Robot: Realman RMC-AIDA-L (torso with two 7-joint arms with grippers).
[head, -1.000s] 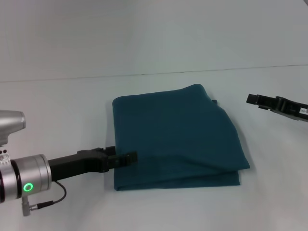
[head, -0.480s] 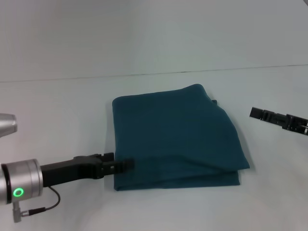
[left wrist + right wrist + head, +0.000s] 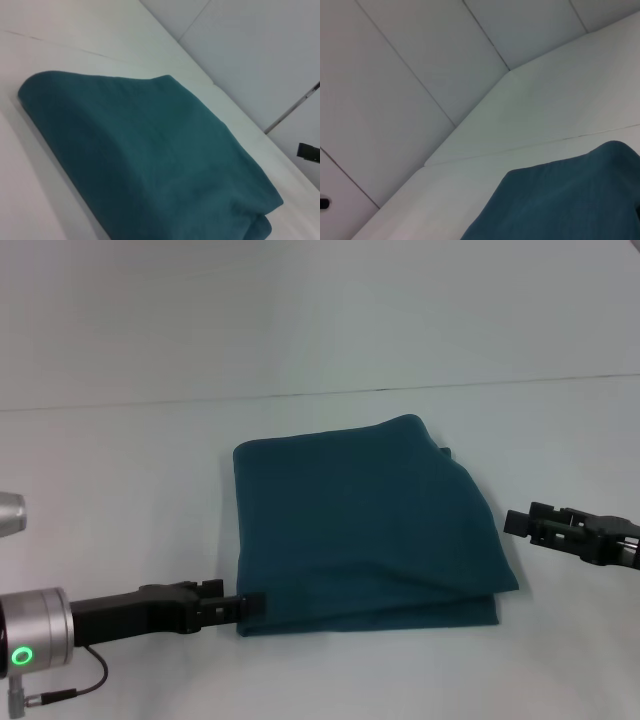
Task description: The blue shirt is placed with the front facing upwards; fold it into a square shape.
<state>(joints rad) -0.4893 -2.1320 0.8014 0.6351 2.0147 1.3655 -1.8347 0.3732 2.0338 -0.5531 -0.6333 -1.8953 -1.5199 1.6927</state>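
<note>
On my left, the left gripper (image 3: 252, 602) sits low at the near left corner of the blue shirt (image 3: 365, 525), its tip at the cloth's edge. I cannot tell from here whether it is open or shut; the fingers read as one dark bar. My guess is that it is placed there to square up or release that corner, since the fabric already lies in a compact block.

The blue shirt lies in the middle of the white table (image 3: 120, 480), folded into a rough square of several layers. The lettering is out of sight, so I take it the front is tucked inside. The near edge shows a lower layer peeking out beneath the top fold, and the far right corner bulges a little. From the left wrist view the shirt (image 3: 150, 155) looks thick and soft-edged, not crisp.

On my right, the right gripper (image 3: 520, 525) hovers just off the shirt's right edge, apart from the cloth; whether its fingers are spread I cannot say either.

The table is plain and matte, backed by pale panelled walls (image 3: 410, 75).
</note>
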